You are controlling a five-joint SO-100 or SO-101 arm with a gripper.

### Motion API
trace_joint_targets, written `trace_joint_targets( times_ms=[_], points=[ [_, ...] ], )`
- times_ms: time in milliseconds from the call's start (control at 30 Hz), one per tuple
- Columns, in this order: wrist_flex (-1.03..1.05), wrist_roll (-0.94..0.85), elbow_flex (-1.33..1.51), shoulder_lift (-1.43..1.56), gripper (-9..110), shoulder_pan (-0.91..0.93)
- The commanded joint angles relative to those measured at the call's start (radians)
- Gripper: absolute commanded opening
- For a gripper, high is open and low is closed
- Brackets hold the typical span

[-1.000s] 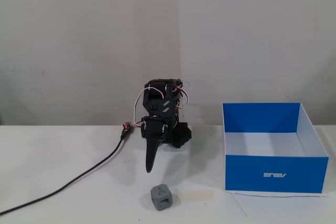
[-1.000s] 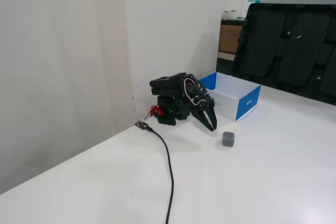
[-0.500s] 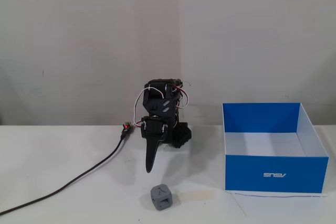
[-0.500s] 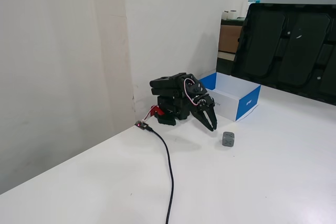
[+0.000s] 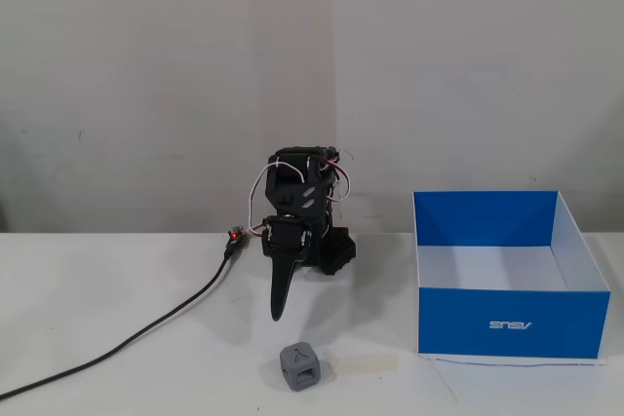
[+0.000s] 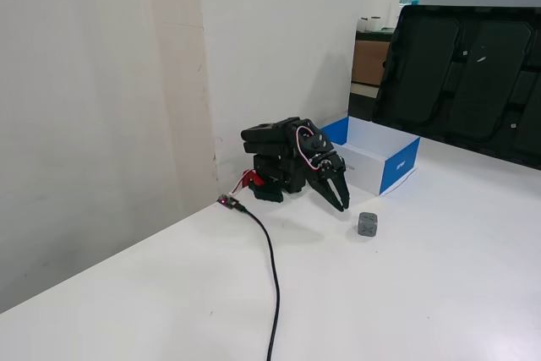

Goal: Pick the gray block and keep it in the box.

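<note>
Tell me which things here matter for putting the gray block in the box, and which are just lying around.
For the job:
- block, on the table
- box, nothing seen inside
- end effector, holding nothing

Lying about:
- tape strip beside the block
- black cable
- dark panel behind the table

Gray block (image 5: 300,367) sits on table, left of open blue box (image 5: 507,322).

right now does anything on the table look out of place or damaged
Nothing looks damaged or spilled. The gray block sits upright on the table beside a pale tape strip, and the box stands square; its logo merely reads upside down.
</note>
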Motion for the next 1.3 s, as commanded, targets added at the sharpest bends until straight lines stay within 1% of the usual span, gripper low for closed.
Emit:
trace_joint_targets(
  times_ms=[0,700,933,1067,1267],
  points=[
    [0.002,-0.006,0.008,0.120,0,-0.020],
    [-0.002,-0.009,0.008,0.120,0,-0.037],
    [0.028,-0.015,-0.037,0.110,0,-0.009],
    [0.000,-0.021,-0.083,0.014,0,-0.025],
    [-0.061,-0.021,-0.244,-0.287,0,-0.061]
  ],
)
